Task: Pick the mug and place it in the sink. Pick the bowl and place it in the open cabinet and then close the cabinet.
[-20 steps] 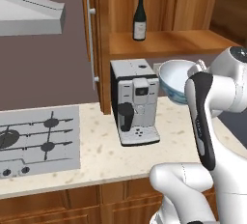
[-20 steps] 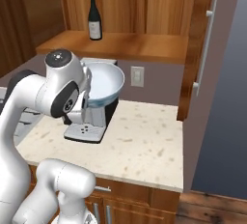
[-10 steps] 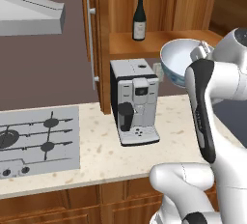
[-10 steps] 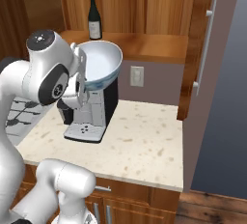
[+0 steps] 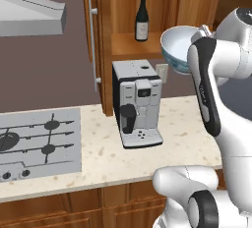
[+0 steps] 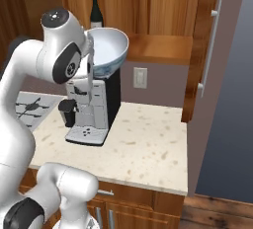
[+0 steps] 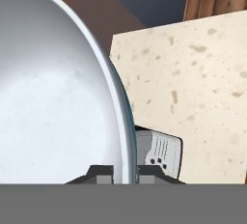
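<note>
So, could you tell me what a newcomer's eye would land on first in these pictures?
Probably the bowl, held aloft by its rim in the gripper, above the coffee machine and level with the open cabinet shelf. Next, the dark wine bottle standing on that shelf.

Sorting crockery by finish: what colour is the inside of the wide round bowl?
Pale blue-white inside the wide round porcelain bowl, best seen in the right base view.

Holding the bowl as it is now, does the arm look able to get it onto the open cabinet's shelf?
Probably yes. The gripper clamps the bowl by its rim at about shelf height. The wine bottle stands far left; the shelf's right part looks bare.
</note>
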Robot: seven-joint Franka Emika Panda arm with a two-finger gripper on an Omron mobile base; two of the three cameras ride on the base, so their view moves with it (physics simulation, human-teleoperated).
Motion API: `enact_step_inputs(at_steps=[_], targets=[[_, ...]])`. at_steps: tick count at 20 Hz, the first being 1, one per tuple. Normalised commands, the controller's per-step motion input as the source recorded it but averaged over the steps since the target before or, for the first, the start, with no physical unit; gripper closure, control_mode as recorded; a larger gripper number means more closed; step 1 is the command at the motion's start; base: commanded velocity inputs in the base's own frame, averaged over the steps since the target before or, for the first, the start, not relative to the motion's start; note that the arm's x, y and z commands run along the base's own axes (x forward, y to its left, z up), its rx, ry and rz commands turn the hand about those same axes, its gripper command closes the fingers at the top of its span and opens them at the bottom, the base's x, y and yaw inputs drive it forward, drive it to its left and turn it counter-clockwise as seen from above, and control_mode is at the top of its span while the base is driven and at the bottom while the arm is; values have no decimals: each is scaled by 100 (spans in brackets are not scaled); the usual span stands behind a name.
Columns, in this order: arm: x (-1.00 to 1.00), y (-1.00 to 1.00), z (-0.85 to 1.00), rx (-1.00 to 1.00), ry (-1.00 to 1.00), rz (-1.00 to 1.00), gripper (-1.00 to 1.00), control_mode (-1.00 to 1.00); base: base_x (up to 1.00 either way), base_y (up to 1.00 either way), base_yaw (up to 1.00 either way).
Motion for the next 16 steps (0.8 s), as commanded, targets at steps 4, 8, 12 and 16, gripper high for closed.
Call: enact_step_inputs(at_steps=[4,8,12,16], targets=[[65,0,11,0,0,6,100,-100,0,0,0],[64,0,7,0,0,4,100,-100,0,0,0],[54,0,1,0,-3,1,100,-100,0,0,0],[43,0,5,0,-10,1,100,-100,0,0,0]])
